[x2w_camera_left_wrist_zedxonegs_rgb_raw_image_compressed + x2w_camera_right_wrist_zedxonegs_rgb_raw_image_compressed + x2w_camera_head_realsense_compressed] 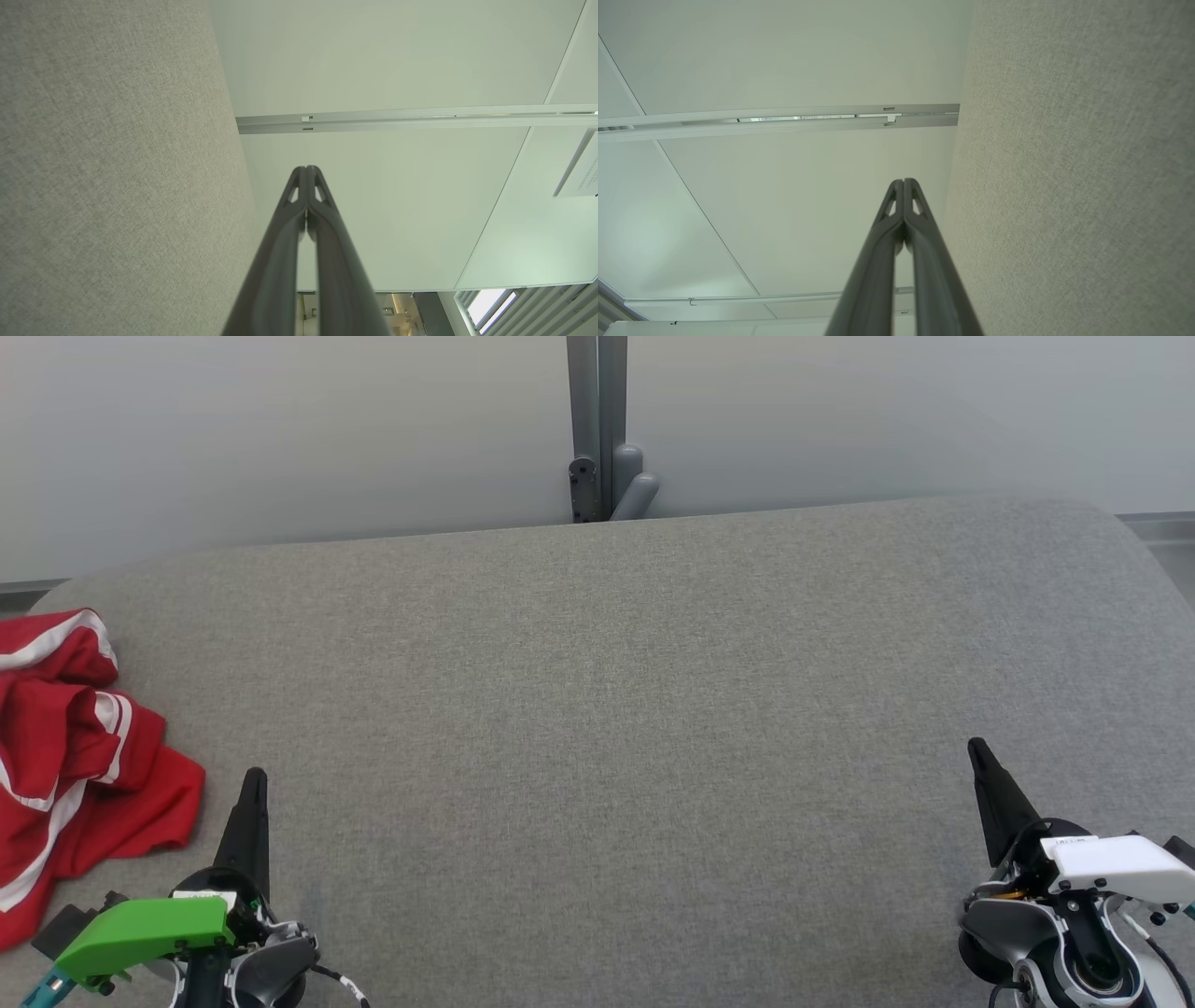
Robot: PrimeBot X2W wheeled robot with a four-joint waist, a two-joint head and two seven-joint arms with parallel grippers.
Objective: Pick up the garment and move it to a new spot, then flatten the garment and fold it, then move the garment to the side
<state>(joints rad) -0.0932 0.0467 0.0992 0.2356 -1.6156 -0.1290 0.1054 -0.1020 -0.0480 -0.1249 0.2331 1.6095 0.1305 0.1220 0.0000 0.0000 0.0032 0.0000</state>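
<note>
Left claw (253, 791) and right claw (983, 763) are pressed together, empty. Spread the left one, reach the garment (82, 761) just to its left, pinch a fold.

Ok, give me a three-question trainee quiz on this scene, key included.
1. True or false: the left pincer holds the red garment.
2. Which is nearer the garment: A left pincer, B right pincer?
3. Fill in: the garment lies ____ on the grey fabric table, not yet flattened.
Key: 1 false; 2 A; 3 crumpled.
</note>
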